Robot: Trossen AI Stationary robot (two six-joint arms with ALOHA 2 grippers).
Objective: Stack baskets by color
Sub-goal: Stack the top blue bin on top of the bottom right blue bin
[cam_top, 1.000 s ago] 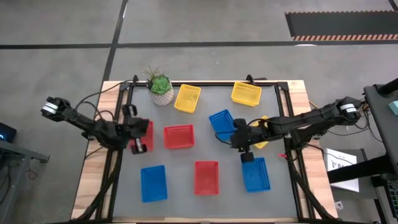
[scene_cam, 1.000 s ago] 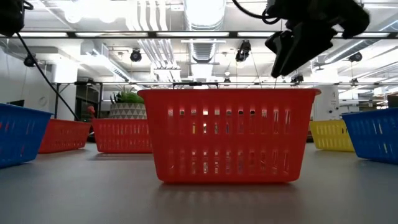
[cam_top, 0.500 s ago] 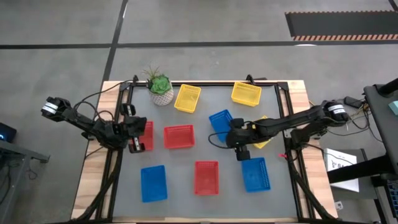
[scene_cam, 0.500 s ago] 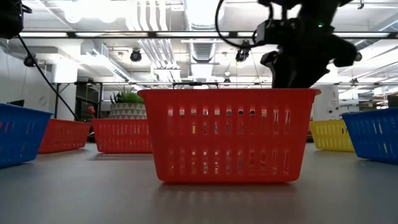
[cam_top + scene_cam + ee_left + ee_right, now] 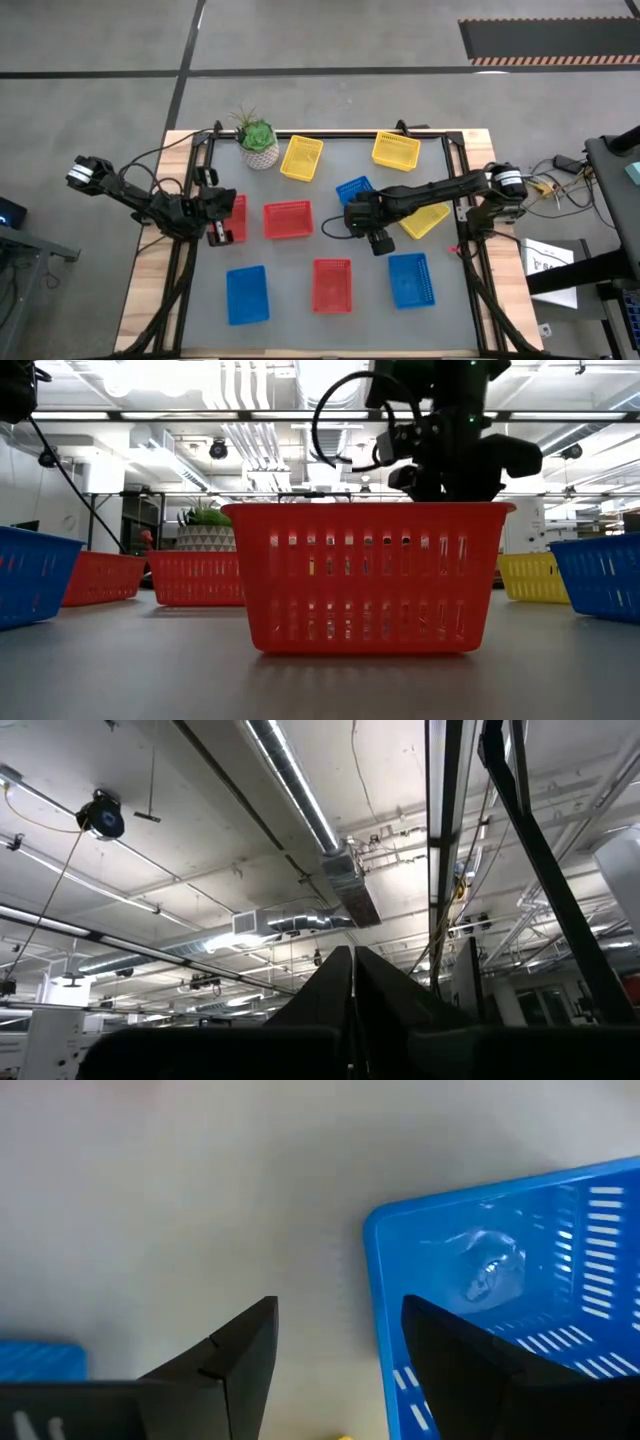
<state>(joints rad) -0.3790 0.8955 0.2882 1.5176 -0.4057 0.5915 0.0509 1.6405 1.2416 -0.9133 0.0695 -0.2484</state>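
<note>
At my eleven o'clock a green plant (image 5: pixel 256 133) sits in a white patterned pot (image 5: pixel 261 153) on the grey table (image 5: pixel 300 255). The table rests on a wooden board (image 5: pixel 145 285). At one o'clock, a hazard-striped floor mat (image 5: pixel 545 40).

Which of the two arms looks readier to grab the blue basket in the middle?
The right. Its open right gripper hangs straddling the rim of the blue plastic mesh basket; the left gripper waits shut at the table's left edge.
</note>
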